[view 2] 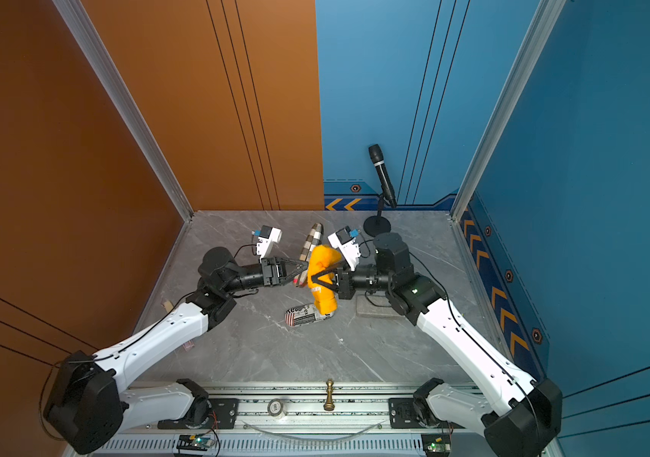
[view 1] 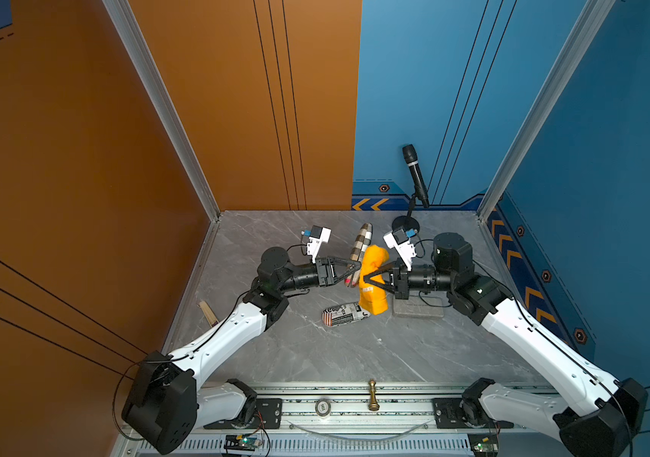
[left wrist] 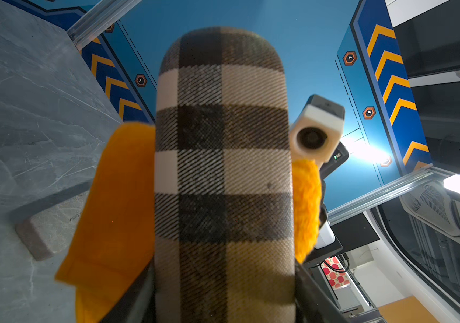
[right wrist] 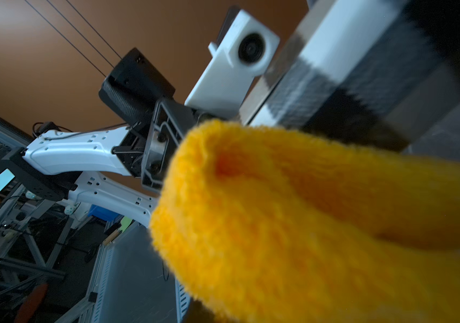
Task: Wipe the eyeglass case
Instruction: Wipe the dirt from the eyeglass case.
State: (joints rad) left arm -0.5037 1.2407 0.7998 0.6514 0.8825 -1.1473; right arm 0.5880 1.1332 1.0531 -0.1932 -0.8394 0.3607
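The left tool [view 1: 349,278] is clamped tight on the near end of the plaid eyeglass case [view 1: 363,245], which slants up above the surface [view 1: 315,356], while the right tool [view 1: 367,277] is pinched closed on the orange cloth [view 1: 374,298] touching the case's side.

A robotics lab cell is indicated: the tabletop [view 1: 355,356] is enclosed by aluminium posts [view 1: 165,107] and printed panels [view 1: 236,118], and a stand microphone [view 1: 415,174] is placed behind the right gripper [view 1: 365,277].

Microphone [view 1: 415,171] rear; grey slab [view 1: 414,311], possibly stone; chess piece [view 1: 373,395] front.
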